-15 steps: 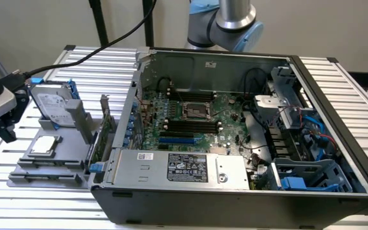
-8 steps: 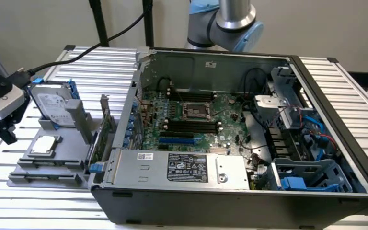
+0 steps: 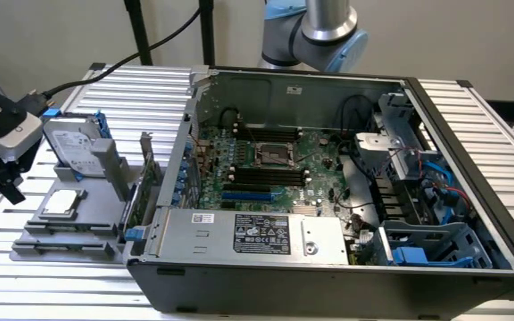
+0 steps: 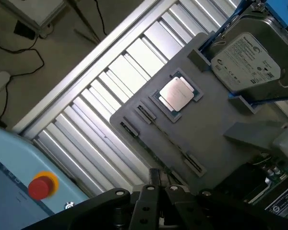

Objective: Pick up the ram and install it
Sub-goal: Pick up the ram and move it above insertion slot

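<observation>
Wrist view: the tool, fingers pressed together, hangs near the grey holder's edge. The ram sits edge-on in its slot, beside the processor. Exterior view: open computer case on the slatted counter, toward the exterior view's right of the holder.

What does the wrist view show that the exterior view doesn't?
Wrist view: a red emergency-stop button on a light-blue box, and the floor. Exterior view: the motherboard's CPU socket, black memory slots and the arm's joint. Both: the hard drive in its blue frame, the processor chip, the grey holder tray and the slatted table.
</observation>
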Tool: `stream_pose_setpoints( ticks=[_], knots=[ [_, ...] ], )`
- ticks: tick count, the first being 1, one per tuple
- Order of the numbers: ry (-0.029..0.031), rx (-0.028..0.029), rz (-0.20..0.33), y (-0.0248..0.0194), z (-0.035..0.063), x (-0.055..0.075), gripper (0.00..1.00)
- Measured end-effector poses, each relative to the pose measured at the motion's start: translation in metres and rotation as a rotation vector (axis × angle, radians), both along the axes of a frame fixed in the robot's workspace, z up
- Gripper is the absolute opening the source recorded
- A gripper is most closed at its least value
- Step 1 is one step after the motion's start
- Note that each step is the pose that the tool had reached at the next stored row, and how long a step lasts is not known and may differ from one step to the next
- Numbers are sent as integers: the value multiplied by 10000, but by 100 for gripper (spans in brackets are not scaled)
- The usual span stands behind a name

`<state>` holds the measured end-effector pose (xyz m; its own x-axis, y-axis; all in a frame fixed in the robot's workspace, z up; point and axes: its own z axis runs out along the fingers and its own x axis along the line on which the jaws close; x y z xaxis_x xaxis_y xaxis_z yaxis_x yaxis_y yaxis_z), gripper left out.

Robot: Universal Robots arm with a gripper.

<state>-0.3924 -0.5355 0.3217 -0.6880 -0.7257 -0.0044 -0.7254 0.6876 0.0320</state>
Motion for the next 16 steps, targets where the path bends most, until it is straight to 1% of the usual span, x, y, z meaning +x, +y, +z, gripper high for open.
stream_pose_setpoints(
  ticks=[6, 9, 10, 12, 13, 14, 16],
  knots=[
    [-310, -183, 833, 1, -5, 1, 11],
    [-476, -264, 1248, 1, -11, 0, 11],
    [-521, -287, 1397, 1, -13, 0, 11],
    [-591, -320, 1722, 0, -21, 1, 11],
    [-617, -329, 1888, 0, -25, 1, 11],
    [-629, -334, 2071, 0, -31, 0, 11],
    [-635, -328, 2429, 1, -41, 0, 11]
  ],
)
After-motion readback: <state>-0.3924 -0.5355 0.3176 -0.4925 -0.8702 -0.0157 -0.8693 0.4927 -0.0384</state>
